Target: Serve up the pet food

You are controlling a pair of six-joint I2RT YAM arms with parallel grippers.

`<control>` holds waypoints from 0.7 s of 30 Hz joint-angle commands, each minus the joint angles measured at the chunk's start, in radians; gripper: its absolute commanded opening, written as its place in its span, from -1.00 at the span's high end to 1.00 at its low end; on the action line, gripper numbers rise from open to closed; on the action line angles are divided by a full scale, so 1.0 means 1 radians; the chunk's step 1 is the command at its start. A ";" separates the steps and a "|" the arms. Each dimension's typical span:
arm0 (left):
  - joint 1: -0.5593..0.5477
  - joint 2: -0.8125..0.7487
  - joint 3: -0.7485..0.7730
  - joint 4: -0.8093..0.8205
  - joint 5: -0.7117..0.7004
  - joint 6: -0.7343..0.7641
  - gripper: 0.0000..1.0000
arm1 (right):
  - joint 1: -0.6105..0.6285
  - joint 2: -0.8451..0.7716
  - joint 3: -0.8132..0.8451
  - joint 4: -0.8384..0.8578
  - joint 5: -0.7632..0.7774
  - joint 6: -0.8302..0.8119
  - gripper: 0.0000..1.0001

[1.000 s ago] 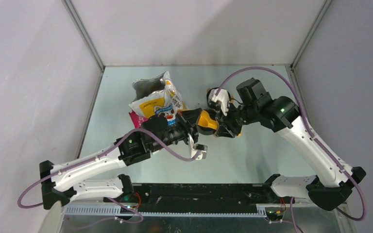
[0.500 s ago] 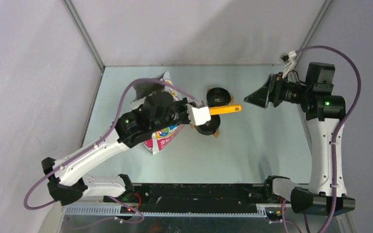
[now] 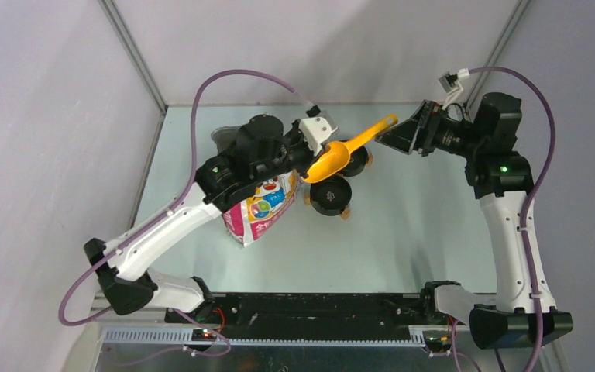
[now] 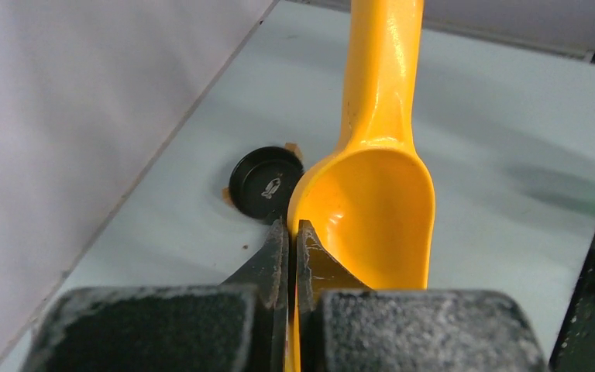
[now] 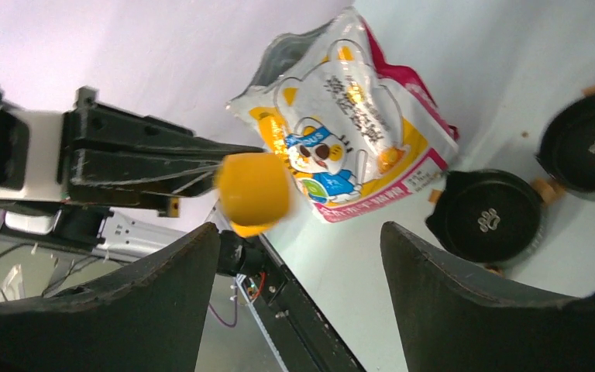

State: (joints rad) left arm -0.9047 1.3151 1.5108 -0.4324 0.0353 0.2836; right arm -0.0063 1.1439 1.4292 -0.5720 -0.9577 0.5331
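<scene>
My left gripper [image 3: 312,152] is shut on the rim of a yellow scoop [image 3: 333,159], held in the air above two black round bowls. The left wrist view shows the scoop's bowl [image 4: 372,209] empty, its handle [image 4: 380,62] pointing away from me. My right gripper [image 3: 397,138] is open at the back right, close to the handle's tip [image 3: 388,122] and apart from it. The right wrist view looks between my wide fingers [image 5: 163,302] at the scoop [image 5: 253,190] end-on. The pet food is hidden. The cartoon-cat bag [image 3: 263,208] lies under the left arm.
One black bowl [image 3: 331,195] with tan tabs sits mid-table; the other [image 3: 356,160] is just behind it, partly under the scoop. The bowls [image 5: 488,217] [image 5: 593,143] show paw and fish marks. The enclosure's white walls rise close behind both grippers.
The right gripper let go of the scoop, opened wide and drew back to the rear right. The left arm raised the scoop and swung it back, so its handle now points at the right gripper.
</scene>
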 commanded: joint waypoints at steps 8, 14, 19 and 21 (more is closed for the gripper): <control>0.018 0.107 0.141 0.089 0.093 -0.160 1.00 | 0.088 0.018 -0.007 0.190 0.014 0.135 -0.67; 0.016 0.173 0.214 0.065 0.162 -0.173 1.00 | 0.092 0.031 -0.012 0.219 0.002 0.152 -0.50; 0.007 0.210 0.241 0.052 0.166 -0.154 1.00 | 0.074 0.032 -0.013 0.238 -0.016 0.197 -0.47; 0.000 0.216 0.242 0.043 0.162 -0.133 1.00 | 0.067 0.031 -0.013 0.250 -0.026 0.215 -0.45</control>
State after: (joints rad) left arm -0.8948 1.5208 1.7100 -0.4053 0.1722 0.1318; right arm 0.0753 1.1782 1.4132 -0.3943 -0.9478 0.6949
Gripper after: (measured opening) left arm 0.011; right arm 0.736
